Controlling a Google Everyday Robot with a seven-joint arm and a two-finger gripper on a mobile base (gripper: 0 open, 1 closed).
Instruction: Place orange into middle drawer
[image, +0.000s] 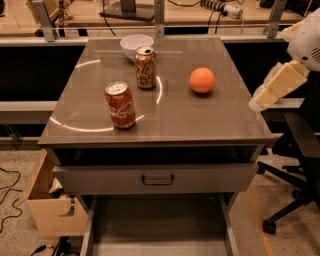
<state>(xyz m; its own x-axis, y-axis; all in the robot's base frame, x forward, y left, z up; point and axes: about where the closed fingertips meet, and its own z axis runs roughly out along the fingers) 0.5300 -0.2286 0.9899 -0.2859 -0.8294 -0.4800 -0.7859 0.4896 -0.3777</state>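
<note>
The orange (202, 80) sits on the grey cabinet top (200, 120), right of centre and toward the back. The middle drawer (157, 225) is pulled out at the bottom of the view; its flat grey floor is bare. My white and cream gripper shows at the right edge, level with the cabinet top and to the right of the orange, not touching it. My gripper is open.
A red cola can (120, 105) and an orange-brown soda can (145, 67) stand left of the orange, with a white bowl (136, 45) behind them. The drawer with a loop handle (157, 179) is slightly open. A cardboard box (50, 205) stands lower left, an office chair (300, 150) at the right.
</note>
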